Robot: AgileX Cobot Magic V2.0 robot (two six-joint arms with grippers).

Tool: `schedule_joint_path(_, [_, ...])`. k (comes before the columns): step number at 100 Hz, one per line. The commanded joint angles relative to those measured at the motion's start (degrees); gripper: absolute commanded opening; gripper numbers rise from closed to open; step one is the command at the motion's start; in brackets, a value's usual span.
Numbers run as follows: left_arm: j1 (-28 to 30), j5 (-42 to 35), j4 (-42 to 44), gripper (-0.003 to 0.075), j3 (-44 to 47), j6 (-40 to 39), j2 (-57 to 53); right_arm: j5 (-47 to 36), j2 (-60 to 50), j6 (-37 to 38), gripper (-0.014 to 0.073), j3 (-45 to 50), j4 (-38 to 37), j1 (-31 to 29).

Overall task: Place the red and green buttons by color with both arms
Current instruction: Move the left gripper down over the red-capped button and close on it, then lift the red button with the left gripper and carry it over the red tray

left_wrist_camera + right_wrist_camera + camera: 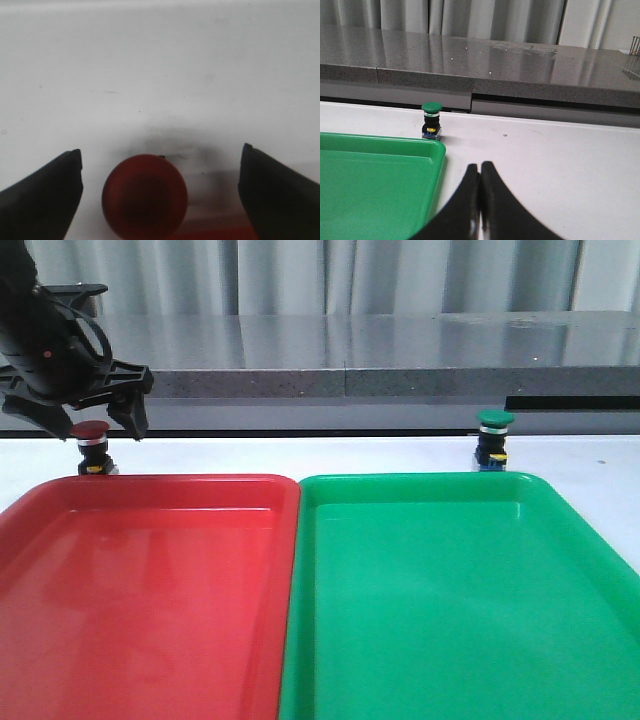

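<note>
The red button (92, 446) stands upright on the white table just behind the red tray (140, 580). My left gripper (92, 426) hangs over it, open, one finger on each side of the dark-red cap (144, 195), without touching it. The green button (493, 439) stands upright behind the green tray (460, 590); it also shows in the right wrist view (431, 120). My right gripper (480, 169) is shut and empty, well above the table beside the green tray's right edge (437, 165). It is out of the front view.
The two large trays lie side by side and fill the near table. A grey stone ledge (400, 360) runs along the back behind both buttons. Bare white table (560, 165) lies to the right of the green tray.
</note>
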Motion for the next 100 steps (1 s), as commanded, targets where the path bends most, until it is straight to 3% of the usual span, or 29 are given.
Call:
schedule_joint_path(1, [0.1, -2.5, -0.1, 0.0581, -1.8, -0.8, -2.6, -5.0, -0.9, -0.8, -0.0067, -0.9, 0.0, -0.3])
schedule_joint_path(17, [0.1, -2.5, -0.1, 0.0499, -1.8, -0.8, -2.4, -5.0, -0.9, -0.8, -0.0067, -0.9, 0.0, -0.3])
schedule_joint_path(43, [0.1, -3.0, 0.2, 0.0219, -1.8, -0.8, -2.4, -5.0, -0.9, -0.8, -0.0067, -0.9, 0.0, -0.3])
schedule_joint_path(55, [0.1, -3.0, 0.2, 0.0132, -1.8, -0.8, -2.4, -5.0, -0.9, -0.8, -0.0067, -0.9, 0.0, -0.3])
schedule_joint_path(100, [0.0, 5.6, -3.0, 0.0115, -8.4, -0.8, -6.5, -5.0, -0.9, -0.8, -0.0067, -0.9, 0.0, -0.3])
